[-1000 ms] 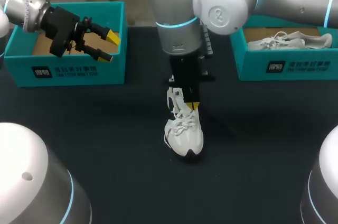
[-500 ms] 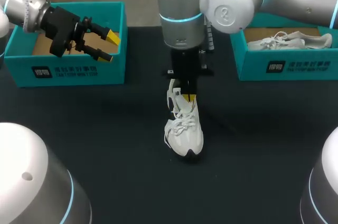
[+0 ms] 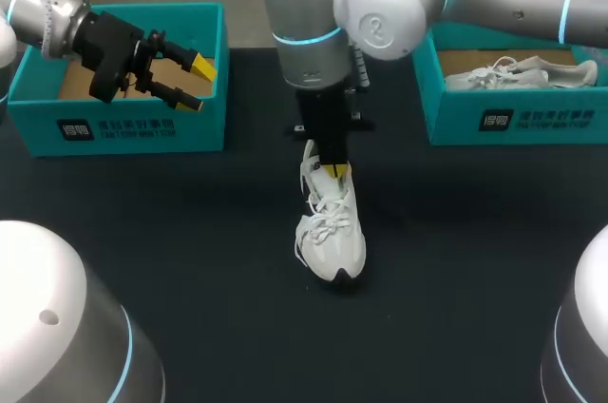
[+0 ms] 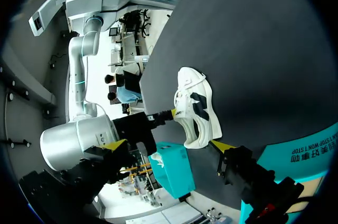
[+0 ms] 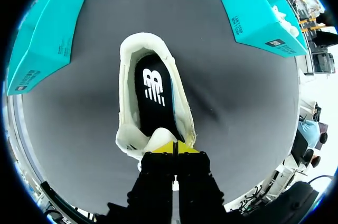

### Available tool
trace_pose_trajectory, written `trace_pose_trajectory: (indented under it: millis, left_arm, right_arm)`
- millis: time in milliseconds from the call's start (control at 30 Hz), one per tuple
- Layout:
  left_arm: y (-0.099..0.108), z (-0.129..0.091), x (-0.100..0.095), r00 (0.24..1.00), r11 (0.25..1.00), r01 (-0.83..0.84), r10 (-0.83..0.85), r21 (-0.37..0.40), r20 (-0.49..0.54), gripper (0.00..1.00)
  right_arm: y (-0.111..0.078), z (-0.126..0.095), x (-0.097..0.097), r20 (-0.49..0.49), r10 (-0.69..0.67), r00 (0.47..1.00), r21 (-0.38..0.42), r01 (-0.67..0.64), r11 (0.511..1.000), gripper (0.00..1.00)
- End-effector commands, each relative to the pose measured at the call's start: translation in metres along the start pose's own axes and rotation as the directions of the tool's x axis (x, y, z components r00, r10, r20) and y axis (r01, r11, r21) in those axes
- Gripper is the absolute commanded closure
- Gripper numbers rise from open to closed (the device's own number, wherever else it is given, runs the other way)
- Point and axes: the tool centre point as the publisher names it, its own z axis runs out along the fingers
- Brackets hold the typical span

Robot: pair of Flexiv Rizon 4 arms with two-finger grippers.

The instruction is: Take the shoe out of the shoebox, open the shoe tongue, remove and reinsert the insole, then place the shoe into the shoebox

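Worktop: a black matte worktop [image 3: 190, 232] carries everything named below.
Shoe: a white lace-up sneaker [image 3: 331, 232] is stood upright on its sole near the middle of the worktop, outside both boxes, with its toe at the near end and its heel at the far end.
Insole: a black insole with a white mark [image 5: 154, 94] is seen lying flat inside the sneaker.
Tongue: the white padded tongue [image 5: 158, 140] is drawn towards the laces, so the mouth of the sneaker is left wide.
Right gripper: the right gripper [image 3: 334, 171] is pointed straight down over the sneaker. Its jaws are pressed together at the tongue's upper edge; whether the tongue is pinched cannot be told.
Left gripper: the left gripper [image 3: 196, 85] is held above the left box, its jaws spread wide with nothing held.
Left box: a teal cardboard shoebox [image 3: 123, 123] with a brown floor is set at the far left.
Right box: a matching teal shoebox [image 3: 513, 118] is set at the far right, with a second white sneaker [image 3: 518, 72] laid in it.
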Motion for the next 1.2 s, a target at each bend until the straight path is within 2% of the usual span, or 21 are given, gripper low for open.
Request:
trace_pose_trajectory:
  millis: [33, 300, 567, 833, 1100, 1200]
  left_arm:
    - [0.001, 0.000, 0.000, 1.000, 1.000, -0.001, 0.001, 0.003, -0.002, 0.00]
    - [0.001, 0.000, 0.000, 1.000, 1.000, -0.001, 0.001, 0.003, -0.002, 0.00]
    - [0.001, 0.000, 0.000, 1.000, 1.000, -0.001, 0.001, 0.003, -0.002, 0.00]
    - [0.001, 0.000, 0.000, 1.000, 1.000, -0.001, 0.001, 0.003, -0.002, 0.00]
    - [0.001, 0.000, 0.000, 1.000, 1.000, -0.001, 0.001, 0.003, -0.002, 0.00]
    - [0.001, 0.000, 0.000, 1.000, 1.000, -0.001, 0.001, 0.003, -0.002, 0.00]
  right_arm:
    - [0.002, -0.002, 0.004, 0.020, 0.004, 1.000, 0.003, -0.004, 1.000, 1.00]
    - [-0.022, -0.027, -0.005, 0.013, -0.013, 1.000, -0.047, 0.014, 0.999, 1.00]
    - [-0.037, -0.029, 0.005, -0.016, -0.062, 0.998, -0.037, 0.062, 0.997, 1.00]
    - [-0.022, -0.012, 0.015, -0.020, -0.080, 0.997, -0.014, 0.080, 0.997, 1.00]
    - [0.004, 0.009, 0.018, -0.009, -0.057, 0.998, 0.009, 0.057, 0.998, 1.00]
    - [0.010, 0.011, 0.019, -0.007, -0.056, 0.998, 0.005, 0.056, 0.998, 1.00]
